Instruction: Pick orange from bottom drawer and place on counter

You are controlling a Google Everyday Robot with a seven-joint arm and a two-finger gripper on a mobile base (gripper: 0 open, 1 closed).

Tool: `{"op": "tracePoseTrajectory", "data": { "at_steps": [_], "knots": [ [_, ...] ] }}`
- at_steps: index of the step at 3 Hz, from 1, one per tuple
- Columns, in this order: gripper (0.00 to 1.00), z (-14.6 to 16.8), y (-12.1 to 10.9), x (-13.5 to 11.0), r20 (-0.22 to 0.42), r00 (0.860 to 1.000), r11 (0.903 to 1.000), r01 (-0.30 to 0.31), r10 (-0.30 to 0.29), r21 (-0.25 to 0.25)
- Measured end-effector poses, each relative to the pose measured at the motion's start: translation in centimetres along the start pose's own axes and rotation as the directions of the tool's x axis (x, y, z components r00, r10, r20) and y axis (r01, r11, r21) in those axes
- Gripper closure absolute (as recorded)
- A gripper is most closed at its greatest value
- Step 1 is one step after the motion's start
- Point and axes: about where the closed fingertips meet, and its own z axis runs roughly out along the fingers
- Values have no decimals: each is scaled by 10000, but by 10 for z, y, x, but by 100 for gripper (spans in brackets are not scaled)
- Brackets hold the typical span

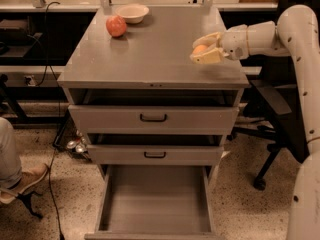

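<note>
The orange (199,49) is a small pale-orange fruit held between the fingers of my gripper (202,50). The gripper is shut on it and hovers just above the right part of the grey counter (150,49). My white arm reaches in from the right edge. The bottom drawer (155,199) is pulled fully open at the floor of the cabinet, and its flat grey bottom holds nothing.
A reddish-pink apple-like fruit (116,26) and a white bowl (131,12) sit at the counter's back left. Two upper drawers with black handles (153,118) are slightly open. An office chair (270,119) stands right of the cabinet. A person's shoe (22,181) is at left.
</note>
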Motion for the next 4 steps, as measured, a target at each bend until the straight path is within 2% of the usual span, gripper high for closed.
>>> {"op": "tracePoseTrajectory", "data": {
  "at_steps": [1,2,3,4],
  "knots": [
    [100,14,2,10,-472,9987,9991,-203,186,-361],
    [100,23,-1,18,-862,9961,9986,-235,193,-472],
    [84,28,-7,21,-1069,9942,9990,-193,150,-391],
    [61,30,-12,23,-1162,9932,9994,-146,109,-304]
  ]
}}
